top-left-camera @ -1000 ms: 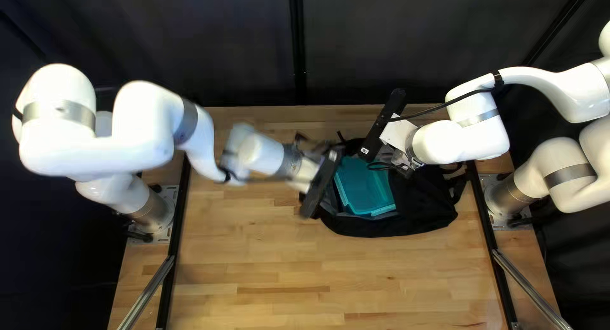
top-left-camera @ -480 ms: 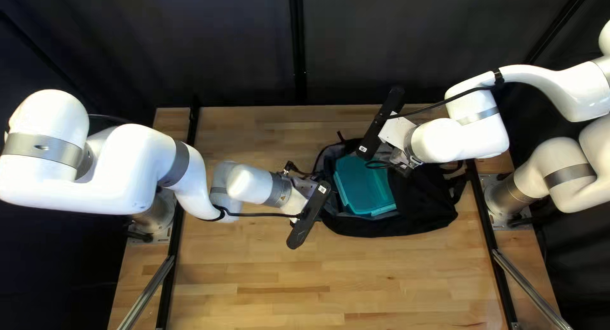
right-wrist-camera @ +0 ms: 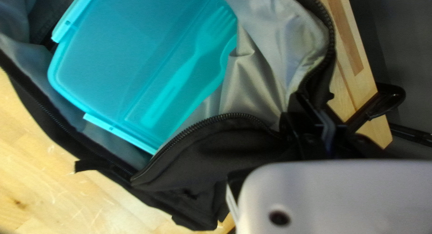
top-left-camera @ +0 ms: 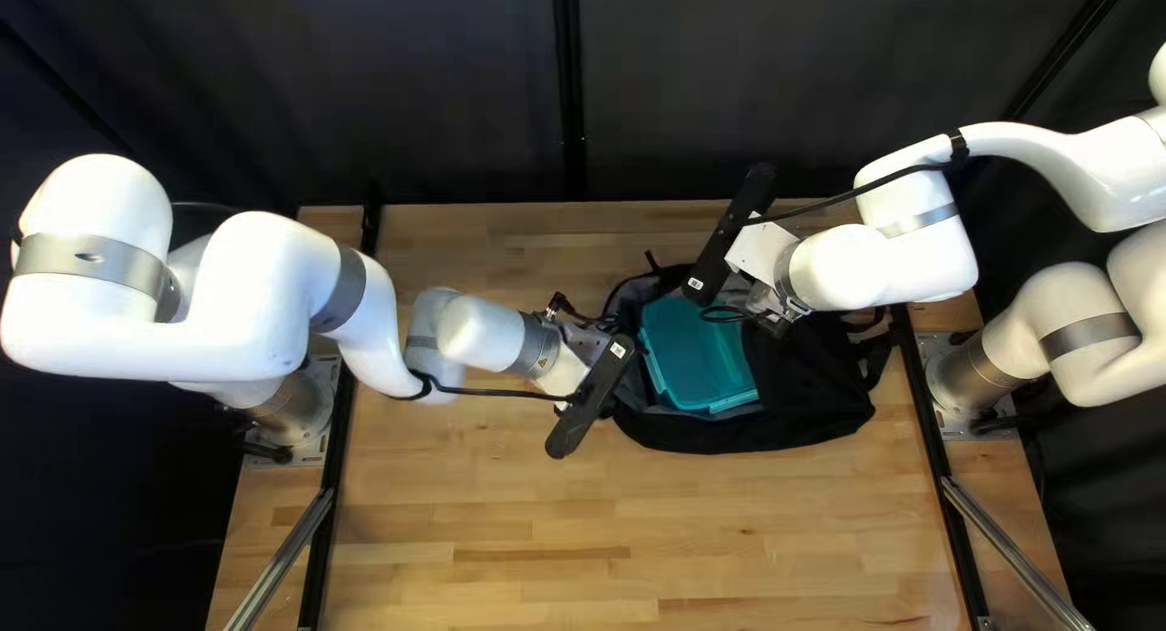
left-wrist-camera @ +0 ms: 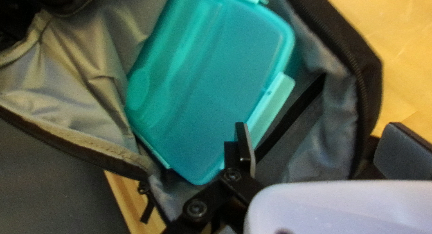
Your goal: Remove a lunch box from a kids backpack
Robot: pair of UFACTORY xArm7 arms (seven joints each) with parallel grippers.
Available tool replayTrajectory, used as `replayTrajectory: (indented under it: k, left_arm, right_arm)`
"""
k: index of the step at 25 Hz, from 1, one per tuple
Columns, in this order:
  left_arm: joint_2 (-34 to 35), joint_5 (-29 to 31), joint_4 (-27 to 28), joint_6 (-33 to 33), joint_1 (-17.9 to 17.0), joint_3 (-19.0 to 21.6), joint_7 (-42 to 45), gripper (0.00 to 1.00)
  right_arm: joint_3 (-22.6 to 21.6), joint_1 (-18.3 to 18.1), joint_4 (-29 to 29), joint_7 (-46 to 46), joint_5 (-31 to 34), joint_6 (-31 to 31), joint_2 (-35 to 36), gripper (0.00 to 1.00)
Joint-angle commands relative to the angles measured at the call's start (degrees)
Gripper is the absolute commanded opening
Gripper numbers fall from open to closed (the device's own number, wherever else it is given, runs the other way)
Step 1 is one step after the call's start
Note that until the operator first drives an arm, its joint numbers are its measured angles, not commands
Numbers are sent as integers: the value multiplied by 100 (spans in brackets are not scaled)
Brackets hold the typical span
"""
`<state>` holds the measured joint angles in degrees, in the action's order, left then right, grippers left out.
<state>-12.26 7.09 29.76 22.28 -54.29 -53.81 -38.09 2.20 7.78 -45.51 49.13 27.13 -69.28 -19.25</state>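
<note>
The black backpack (top-left-camera: 808, 394) lies open, with the teal lunch box (top-left-camera: 698, 358) inside. My left gripper (top-left-camera: 592, 394) hangs over the bag's left edge in the top left view; my right gripper (top-left-camera: 775, 303) is at its far side. In the left wrist view, my left gripper (left-wrist-camera: 323, 147) stands open, one finger overlapping a corner of the lunch box (left-wrist-camera: 211, 85), the other beyond the backpack's zipped edge (left-wrist-camera: 360, 81). In the right wrist view, my right gripper (right-wrist-camera: 317, 123) is shut on the rim of the backpack (right-wrist-camera: 216, 153), beside the lunch box (right-wrist-camera: 130, 54). Its fingertips are partly hidden.
The wooden table (top-left-camera: 522, 522) extends toward the near edge in the top left view. A black strap loop (right-wrist-camera: 389, 99) sticks out near the table's edge in the right wrist view. Dark curtain (top-left-camera: 401, 85) hangs behind the table.
My left gripper has drawn back from over the bag toward the near left of the top left view, then shifted slightly back toward the far edge. The right gripper and bag look nearly still.
</note>
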Motion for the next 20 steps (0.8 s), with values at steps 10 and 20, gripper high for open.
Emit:
replayTrajectory:
  k: [10,20]
  left_arm:
    - [-1123,89,976,208,928,615,300,100]
    - [-1609,-247,850,446,863,705,517,100]
  right_arm:
    - [-40,36,-321,-39,-97,-228,136,0]
    - [-18,29,-278,-65,-64,-109,183,0]
